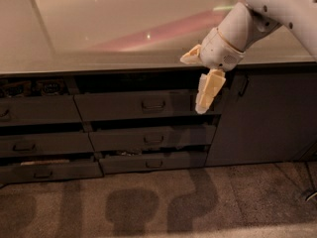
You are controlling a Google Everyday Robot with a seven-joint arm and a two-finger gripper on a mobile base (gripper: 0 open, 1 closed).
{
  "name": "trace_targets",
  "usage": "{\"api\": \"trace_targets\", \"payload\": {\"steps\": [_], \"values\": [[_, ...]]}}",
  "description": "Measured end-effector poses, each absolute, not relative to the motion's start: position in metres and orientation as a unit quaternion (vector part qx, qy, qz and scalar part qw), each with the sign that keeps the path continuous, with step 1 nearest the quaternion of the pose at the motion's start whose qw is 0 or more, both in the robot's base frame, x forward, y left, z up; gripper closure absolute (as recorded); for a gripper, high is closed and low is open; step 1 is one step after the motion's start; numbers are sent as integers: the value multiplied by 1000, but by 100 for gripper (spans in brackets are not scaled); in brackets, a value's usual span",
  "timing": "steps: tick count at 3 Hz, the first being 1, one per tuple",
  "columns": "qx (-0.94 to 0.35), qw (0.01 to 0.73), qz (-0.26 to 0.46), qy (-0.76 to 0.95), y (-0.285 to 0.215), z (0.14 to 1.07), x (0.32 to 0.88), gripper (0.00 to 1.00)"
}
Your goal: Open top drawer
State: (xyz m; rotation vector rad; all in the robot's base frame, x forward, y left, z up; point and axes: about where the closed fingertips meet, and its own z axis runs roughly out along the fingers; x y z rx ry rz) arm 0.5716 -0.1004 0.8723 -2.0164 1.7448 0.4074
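The top drawer (124,106) is the wide dark grey front in the middle stack, just under the counter, with a small loop handle (153,104) at its centre. A dark gap shows above its front. My gripper (191,85) hangs in front of the drawer's right end, to the right of the handle and apart from it. It is open, with nothing held. One cream finger (190,56) points left at the counter edge and the other finger (207,90) points down across the drawer front.
Two shallower drawers (151,139) sit below the top one, and another drawer stack (34,113) stands to the left. A plain dark cabinet door (267,118) is on the right. The pale countertop (99,29) overhangs above. Carpet (158,202) covers the floor.
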Motion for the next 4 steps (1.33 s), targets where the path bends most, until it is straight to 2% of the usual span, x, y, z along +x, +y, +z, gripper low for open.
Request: {"api": "trace_targets", "payload": {"steps": [1, 2, 3, 4], "values": [[-729, 220, 147, 631, -100, 872, 572, 0], [-745, 238, 97, 615, -98, 873, 571, 0], [-789, 252, -23, 560, -103, 884, 549, 0], [-794, 253, -39, 551, -98, 865, 546, 0]]}}
